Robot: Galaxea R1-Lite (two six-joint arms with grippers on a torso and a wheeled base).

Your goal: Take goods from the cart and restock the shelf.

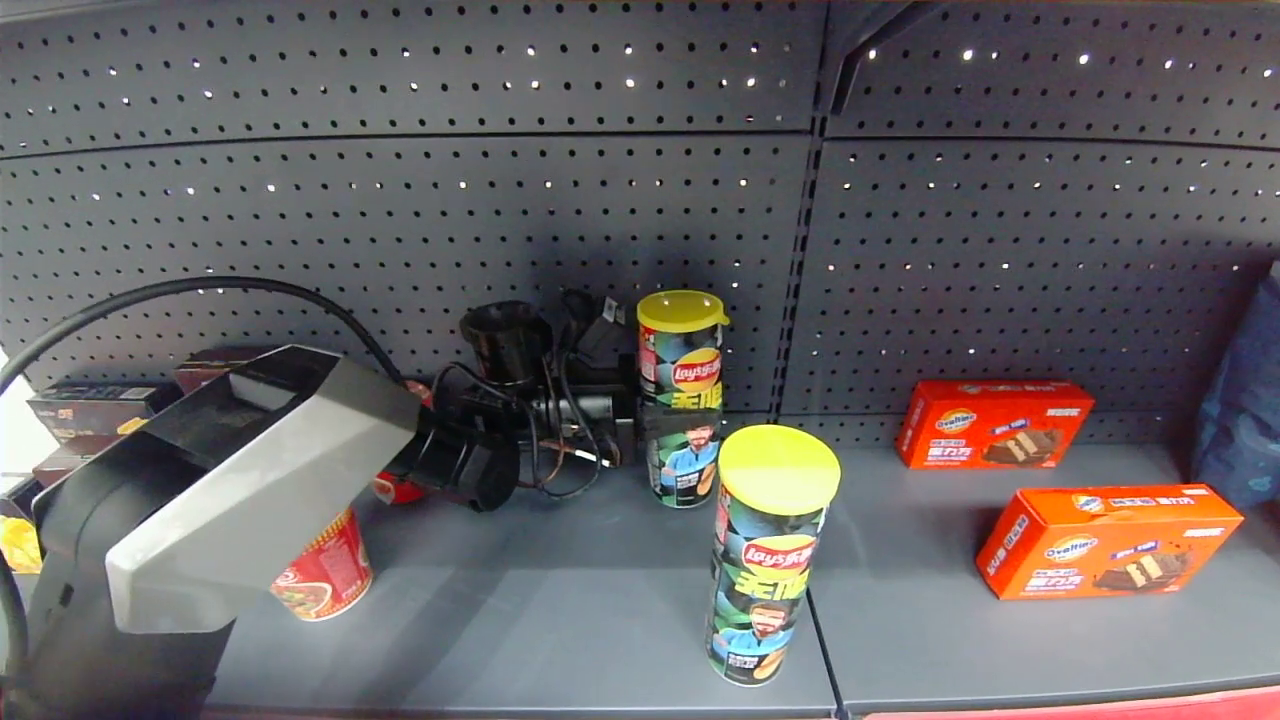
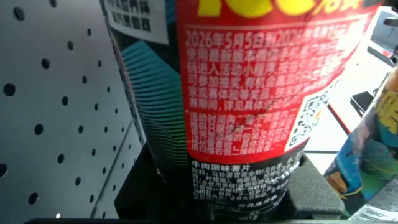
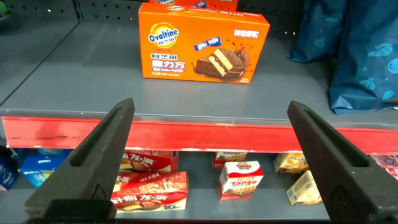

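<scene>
One chip can (image 1: 683, 352) in left hand (image 2: 227, 193)

Head view: downward onto shelf (image 1: 560, 600). Left wrist: close against a can (image 2: 249, 93). Right wrist: shares orange box (image 1: 1108, 540), 12 o'clock.

Left gripper (image 1: 682, 422) clamps the rear chip can (image 1: 684, 350), upright on the shelf (image 1: 560, 600). The front chip can (image 1: 772, 560) stands just ahead of the gripper, two orange boxes (image 1: 993, 422) well right, and a noodle cup (image 1: 325, 575) sits under the arm.
</scene>
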